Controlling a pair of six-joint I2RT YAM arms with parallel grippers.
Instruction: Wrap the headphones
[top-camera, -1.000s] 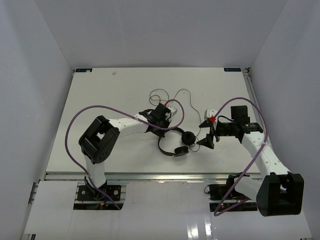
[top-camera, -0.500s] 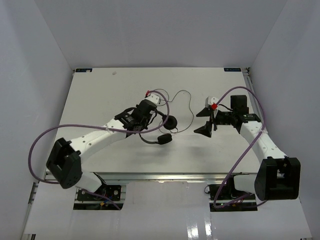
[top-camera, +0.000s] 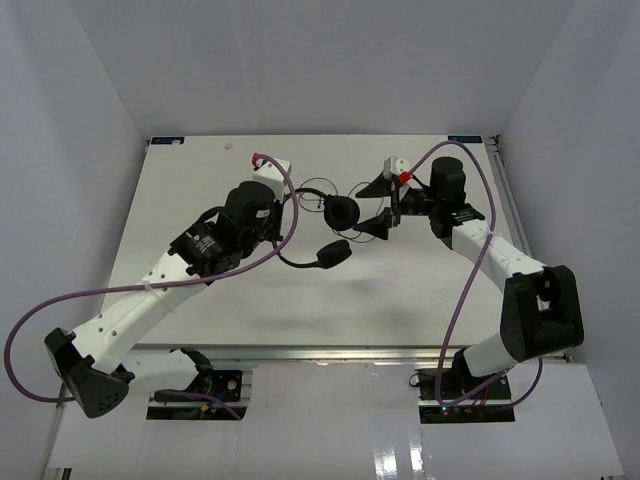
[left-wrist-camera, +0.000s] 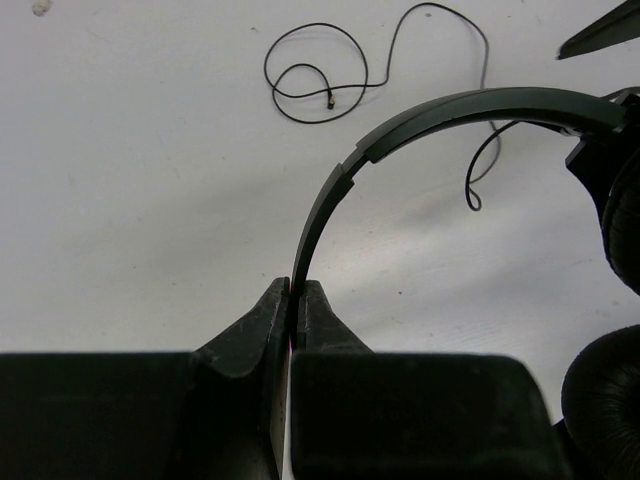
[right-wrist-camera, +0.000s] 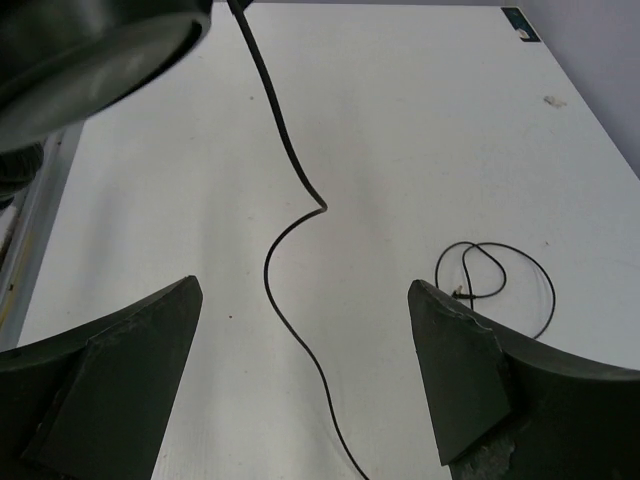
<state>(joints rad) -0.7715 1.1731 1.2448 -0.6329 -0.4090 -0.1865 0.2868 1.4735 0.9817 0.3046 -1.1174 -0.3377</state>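
The black headphones (top-camera: 341, 212) hang above the middle of the table, one earcup above the other (top-camera: 333, 252). My left gripper (top-camera: 280, 243) is shut on the thin headband (left-wrist-camera: 330, 195), which is pinched between its fingertips (left-wrist-camera: 290, 300). The headband arches right to the earcups (left-wrist-camera: 618, 215). My right gripper (top-camera: 379, 206) stands open just right of the upper earcup. Between its fingers (right-wrist-camera: 470, 370) the cord (right-wrist-camera: 290, 160) drops from the earcup (right-wrist-camera: 90, 50) to the table. The cord's end with the plug lies looped (right-wrist-camera: 495, 275) further off.
White walls close the table in on the left, back and right. Purple arm cables (top-camera: 60, 310) loop beside both arms. The cord's loose loops (left-wrist-camera: 320, 75) lie on the white table (top-camera: 200, 180) beyond the headband.
My left arm has stretched out and carried the headphones up and toward the back of the table. My right gripper has moved back and left after them, still open.
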